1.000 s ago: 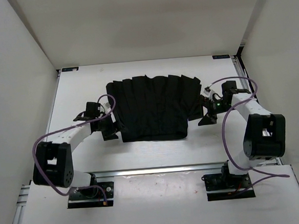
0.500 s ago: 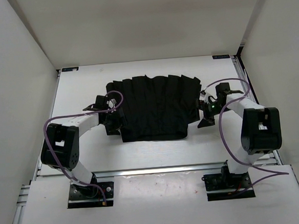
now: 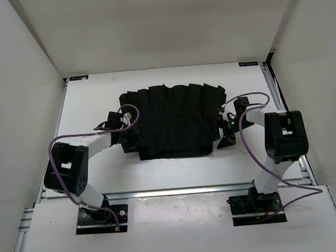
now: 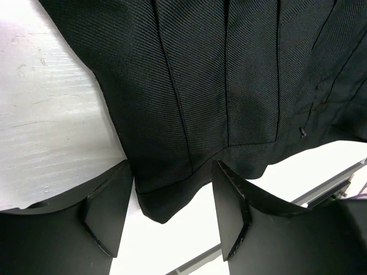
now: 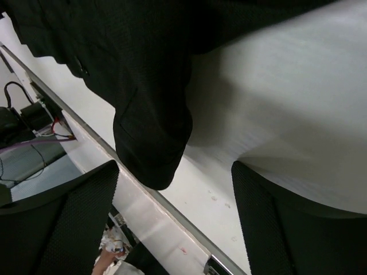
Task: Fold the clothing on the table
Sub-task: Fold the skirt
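The clothing (image 3: 173,121) is a black pleated garment lying flat on the white table (image 3: 91,102), its wide hem at the far side. My left gripper (image 3: 132,141) is at its near left corner. In the left wrist view that corner (image 4: 166,195) reaches between the two fingers (image 4: 109,212), and the left gripper (image 4: 172,215) is open with gaps on both sides. My right gripper (image 3: 223,136) is at the near right corner. In the right wrist view that rounded corner (image 5: 152,149) hangs just ahead of the open right gripper (image 5: 175,223), touching neither pad.
A metal rail (image 3: 178,190) runs along the table's near edge, close behind both grippers. White walls (image 3: 17,113) enclose the left, right and far sides. Purple cables (image 3: 246,138) loop over both arms.
Both grippers have moved inward onto the garment's near corners, left one rightward, right one leftward. Both pairs of jaws have narrowed a little. The garment has not shifted.
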Controlling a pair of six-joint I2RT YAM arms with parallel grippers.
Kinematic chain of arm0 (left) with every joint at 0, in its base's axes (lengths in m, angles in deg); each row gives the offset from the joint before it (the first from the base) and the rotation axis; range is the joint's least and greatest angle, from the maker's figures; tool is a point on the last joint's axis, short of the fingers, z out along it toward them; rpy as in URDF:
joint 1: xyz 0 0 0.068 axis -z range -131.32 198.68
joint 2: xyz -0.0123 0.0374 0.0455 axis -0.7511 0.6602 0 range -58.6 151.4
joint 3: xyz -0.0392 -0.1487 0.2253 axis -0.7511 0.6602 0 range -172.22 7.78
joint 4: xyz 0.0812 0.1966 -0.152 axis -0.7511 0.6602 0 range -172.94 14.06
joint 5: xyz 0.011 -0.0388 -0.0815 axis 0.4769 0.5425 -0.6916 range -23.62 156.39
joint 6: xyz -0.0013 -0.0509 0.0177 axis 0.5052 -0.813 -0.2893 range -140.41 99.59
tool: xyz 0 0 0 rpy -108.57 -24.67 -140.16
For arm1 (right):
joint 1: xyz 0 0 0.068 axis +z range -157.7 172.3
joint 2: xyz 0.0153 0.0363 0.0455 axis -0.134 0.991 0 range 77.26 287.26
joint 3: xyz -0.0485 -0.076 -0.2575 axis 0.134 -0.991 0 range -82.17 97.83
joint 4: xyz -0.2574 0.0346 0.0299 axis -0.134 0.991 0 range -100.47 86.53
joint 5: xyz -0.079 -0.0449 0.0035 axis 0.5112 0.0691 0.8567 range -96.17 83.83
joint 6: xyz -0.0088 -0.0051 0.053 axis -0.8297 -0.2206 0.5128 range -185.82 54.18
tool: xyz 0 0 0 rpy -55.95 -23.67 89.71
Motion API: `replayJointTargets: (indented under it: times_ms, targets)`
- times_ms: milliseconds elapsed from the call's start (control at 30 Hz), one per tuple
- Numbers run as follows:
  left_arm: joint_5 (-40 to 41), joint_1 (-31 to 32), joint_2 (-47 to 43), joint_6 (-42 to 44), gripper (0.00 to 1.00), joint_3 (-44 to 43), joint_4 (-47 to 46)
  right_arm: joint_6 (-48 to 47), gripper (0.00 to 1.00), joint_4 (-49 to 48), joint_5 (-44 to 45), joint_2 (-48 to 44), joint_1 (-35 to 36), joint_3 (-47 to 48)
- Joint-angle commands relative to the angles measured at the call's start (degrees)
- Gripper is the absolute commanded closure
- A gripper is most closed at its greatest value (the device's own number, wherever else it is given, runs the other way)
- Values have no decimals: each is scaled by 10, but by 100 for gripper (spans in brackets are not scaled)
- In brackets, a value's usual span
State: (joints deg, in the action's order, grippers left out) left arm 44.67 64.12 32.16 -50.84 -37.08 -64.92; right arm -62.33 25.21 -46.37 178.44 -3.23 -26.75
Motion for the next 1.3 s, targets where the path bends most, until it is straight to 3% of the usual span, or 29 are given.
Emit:
replayJointTargets:
  times_ms: [0, 133, 267, 300, 333, 367, 400, 533, 700, 833, 967, 1100, 1267]
  targets:
    - [18, 3, 4, -3, 32, 28, 5, 4, 18, -23, 10, 12, -3, 33]
    - [12, 12, 8, -9, 36, 30, 2, 10, 24, -38, 16, 19, 5, 39]
    - [6, 14, 17, -12, 42, 28, -7, 23, 49, -43, 16, 29, 5, 40]
    - [1, 18, 15, -16, 49, 31, -7, 18, 63, -38, 21, 34, 5, 39]
    - [-2, 18, 18, -18, 69, 32, -15, 13, 79, -33, 28, 28, 9, 36]
    - [-6, 17, 15, -28, 96, 36, -22, 8, 89, -28, 30, 27, 9, 34]
    - [-1, 18, 15, -32, 100, 41, -23, 6, 100, -22, 41, 23, 5, 29]
    - [4, 33, -12, -38, 100, 65, -15, -22, 100, -9, 53, -11, -12, 3]
    - [4, 35, -136, -76, 100, 118, 3, -88, 100, 60, 79, -73, -31, -22]
    - [-10, -13, -274, -91, 100, 158, 53, -160, 100, 153, 53, -89, -72, -19]
    - [-74, -72, -393, -128, 100, 159, 104, -230, 100, 247, -2, -131, -153, 12]
    - [-83, -57, -400, -156, 100, 119, 106, -261, 100, 289, -14, -147, -163, 91]
    - [-79, -53, -274, -174, 100, 31, 43, -239, 100, 308, -27, -69, -117, 238]
